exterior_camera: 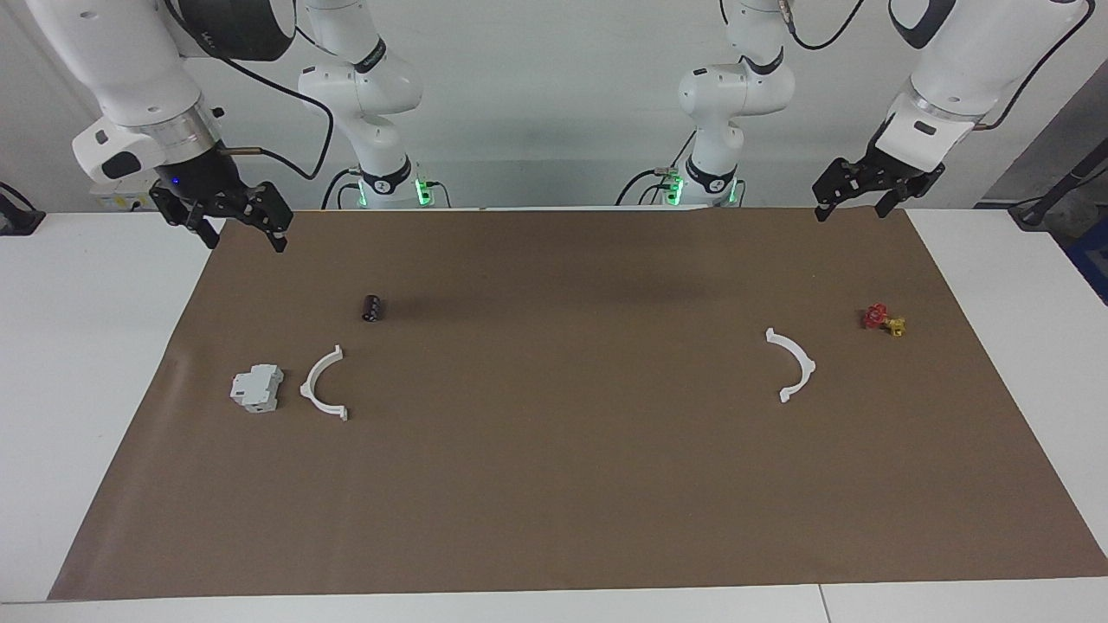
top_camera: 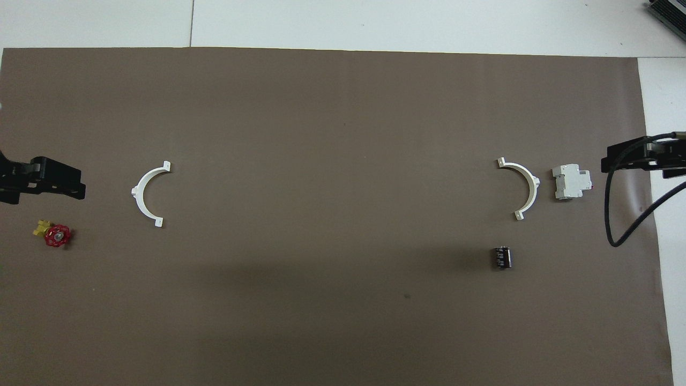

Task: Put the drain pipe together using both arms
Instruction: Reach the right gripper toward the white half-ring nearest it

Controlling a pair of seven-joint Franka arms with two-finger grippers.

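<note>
While both arms wait raised over the left and right ends of the brown mat (exterior_camera: 554,484), neither half of the drain pipe has been taken up. The right gripper (exterior_camera: 227,216) hangs near the middle of the mat edge at the right arm's end, fingers apart and empty. The left gripper (exterior_camera: 870,186) hangs near the middle of the edge at the left arm's end, fingers likewise apart and empty.

The two halves lie flat and well apart. In the overhead view, the left-end half-ring (top_camera: 146,194) sits at about 9 o'clock from the mat centre and the right-end half-ring (top_camera: 524,188) at about 3 o'clock. Their open sides face each other.

Handling (judgement): each arc looks thin, light and fairly rigid plastic, liable to slide on the mat or twist if pinched near an end. Grip at mid-arc, across the thin wall, leaving the end tabs free for mating.

Surroundings: a grey-white blocky box (top_camera: 571,182) lies just beside the right-end half-ring, at its 3 o'clock in the overhead view, leaving little room for a finger on the outer wall. A small black cylinder (top_camera: 502,257) lies near, at about 7 o'clock from that arc. A red and yellow valve (top_camera: 55,235) lies at about 8 o'clock from the left-end half-ring, clear of it. The mat between the halves is unobstructed.
</note>
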